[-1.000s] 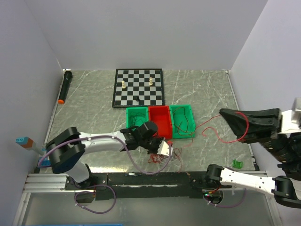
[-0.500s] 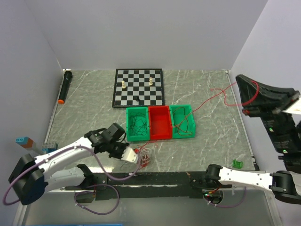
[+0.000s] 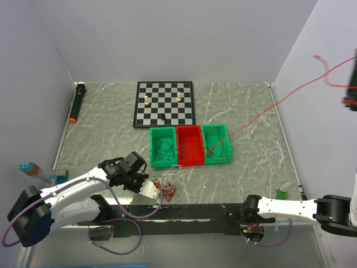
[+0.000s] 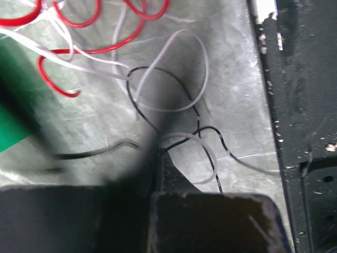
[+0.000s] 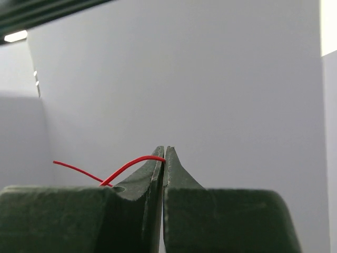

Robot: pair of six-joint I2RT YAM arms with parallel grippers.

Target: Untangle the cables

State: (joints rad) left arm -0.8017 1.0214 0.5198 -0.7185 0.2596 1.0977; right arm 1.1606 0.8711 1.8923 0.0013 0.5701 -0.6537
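Observation:
A small tangle of red, white and black cables lies on the marble table near the front edge. My left gripper is right beside it. In the left wrist view the gripper is shut, with a black cable running into its tips; red and white loops lie beyond. My right gripper is high at the right edge. It is shut on a red cable. This cable runs taut down into the right green bin.
Three bins stand in a row: a left green bin holding black wires, a red bin and the right green one. A chessboard with a few pieces lies behind. A black marker lies at the far left and a small green piece at the near right.
My right gripper has risen up and to the right, pulling the red cable taut. My left gripper has dragged the tangle from beside the bins toward the front left.

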